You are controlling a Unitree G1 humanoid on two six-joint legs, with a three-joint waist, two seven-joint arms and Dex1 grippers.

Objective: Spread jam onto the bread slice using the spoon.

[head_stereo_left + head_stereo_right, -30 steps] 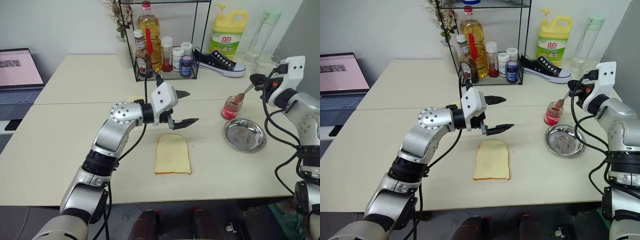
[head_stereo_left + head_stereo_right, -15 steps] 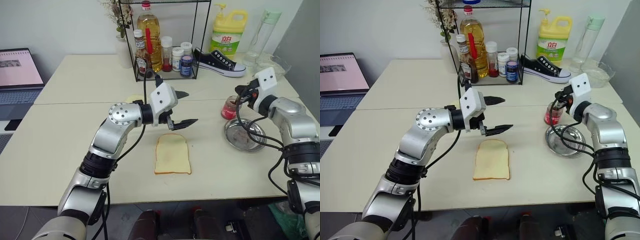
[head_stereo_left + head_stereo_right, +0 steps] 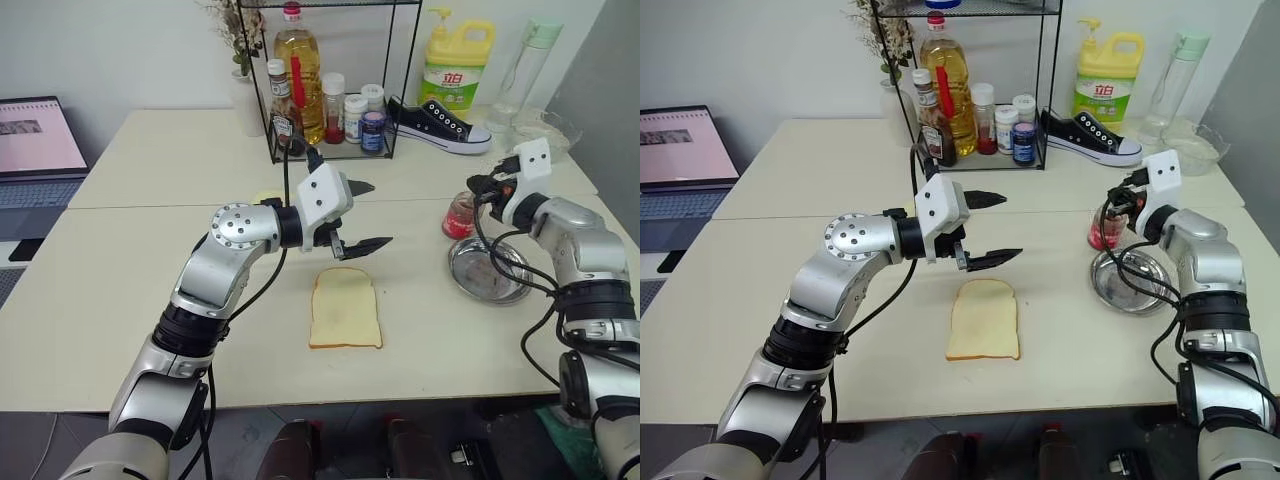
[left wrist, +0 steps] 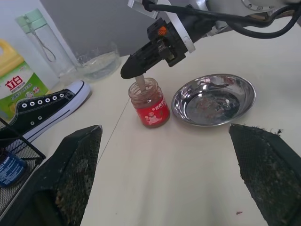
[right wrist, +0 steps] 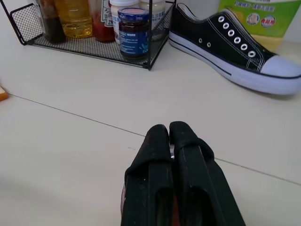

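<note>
Jam (image 4: 149,109) sits in the small jar at centre of the left wrist view, and our right gripper (image 4: 136,69), clamped shut on the spoon (image 4: 140,84), stands its handle upright into it. Bread slice (image 3: 345,308) lies at lower centre of the left eye view, just below our wide-open left gripper (image 3: 362,215), the nearer one.

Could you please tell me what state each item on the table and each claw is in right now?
Small red-labelled glass jam jar: upright, lid off, spoon standing in it.
Thin silver metal spoon: handle pinched by right claw, bowl down inside jar.
Pale square bread slice: flat on table, bare, no jam.
Round steel dish: upright beside jar, faint smears inside.
Left claw: open, holding nothing, above table behind bread.
Right claw: shut on spoon.
</note>
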